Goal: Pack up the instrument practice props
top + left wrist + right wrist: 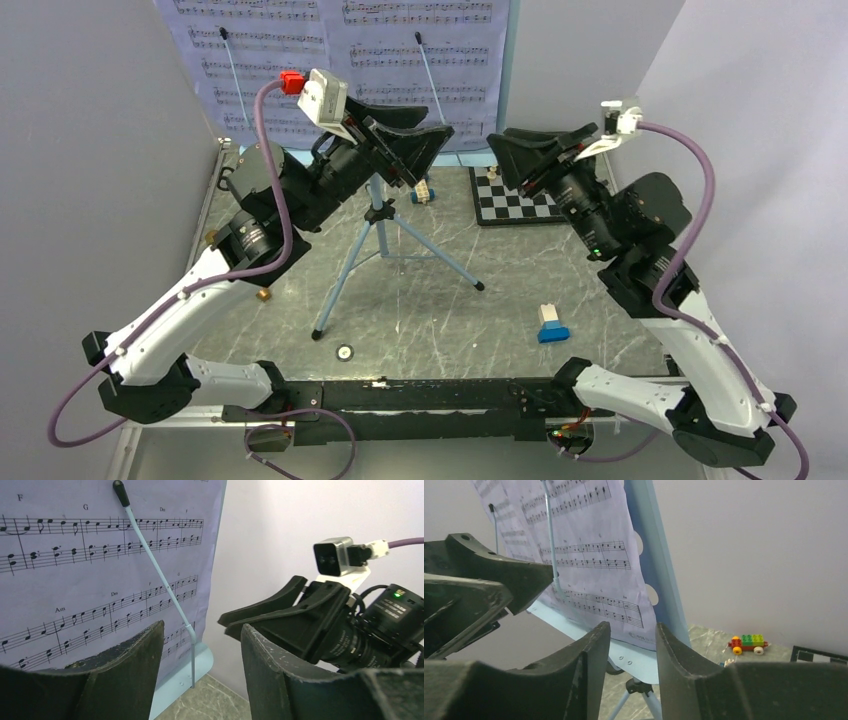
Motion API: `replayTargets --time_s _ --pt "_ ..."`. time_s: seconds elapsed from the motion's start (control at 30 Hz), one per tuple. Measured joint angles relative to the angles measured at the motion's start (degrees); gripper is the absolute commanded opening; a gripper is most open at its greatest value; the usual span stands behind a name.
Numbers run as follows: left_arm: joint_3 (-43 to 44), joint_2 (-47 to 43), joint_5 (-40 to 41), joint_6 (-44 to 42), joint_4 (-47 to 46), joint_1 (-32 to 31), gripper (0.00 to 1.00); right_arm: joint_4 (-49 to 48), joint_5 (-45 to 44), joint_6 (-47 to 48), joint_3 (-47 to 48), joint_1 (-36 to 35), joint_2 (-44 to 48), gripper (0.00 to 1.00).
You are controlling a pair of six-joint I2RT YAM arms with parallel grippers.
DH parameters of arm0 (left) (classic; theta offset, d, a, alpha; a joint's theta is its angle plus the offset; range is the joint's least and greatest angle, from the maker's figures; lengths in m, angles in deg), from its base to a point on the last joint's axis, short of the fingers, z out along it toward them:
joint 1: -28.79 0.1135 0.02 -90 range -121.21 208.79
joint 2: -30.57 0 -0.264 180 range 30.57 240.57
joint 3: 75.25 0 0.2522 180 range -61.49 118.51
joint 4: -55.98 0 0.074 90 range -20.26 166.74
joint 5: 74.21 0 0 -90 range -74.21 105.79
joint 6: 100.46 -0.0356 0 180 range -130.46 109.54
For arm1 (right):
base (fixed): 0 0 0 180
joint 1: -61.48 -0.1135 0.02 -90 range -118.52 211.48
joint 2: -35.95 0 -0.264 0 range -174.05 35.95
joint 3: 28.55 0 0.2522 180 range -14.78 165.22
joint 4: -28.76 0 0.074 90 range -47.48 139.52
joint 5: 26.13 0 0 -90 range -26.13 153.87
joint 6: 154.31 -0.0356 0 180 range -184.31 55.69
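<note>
Nearest the arm bases, on the grey marbled desk (430,320), there's a loose blue-and-white toy brick (552,325), right of centre. A bit further in is the light-blue tripod music stand (346,280), upright with its legs spread on the desk, roughly in the middle.

Both arms are raised around its upper part. The left claw (438,120) is spread wide with nothing between its fingers, hanging just in front of the lower edge of the white sheet-music pages (300,60). The right claw (505,160) faces it from the other side with a narrower gap. It's also holding nothing and sits close to the stand's right edge. Can't tell if either one touches the stand.

The pages lie against the stand's panel, pinned by two thin blue wire arms with black tips (119,492).

Further back on the right, a black-and-white chessboard (515,205) lies flat, and a colourful toy brick car (748,642) is parked by the back wall.
</note>
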Motion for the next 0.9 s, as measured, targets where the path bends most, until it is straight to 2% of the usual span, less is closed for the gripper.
replayTargets --time_s 0.1,0.37,0.9 --pt "0.9 0.8 0.1 0.1 -0.2 0.1 0.61 0.0 -0.7 0.2 0.0 0.0 1.3 0.59" --pt "2.0 2.1 0.1 0.6 -0.3 0.2 0.61 0.6 -0.5 -0.3 1.2 0.0 0.1 0.69" --pt "3.1 2.4 0.1 1.1 -0.3 0.2 0.6 5.2 -0.3 -4.4 5.9 0.0 -3.8 0.72"
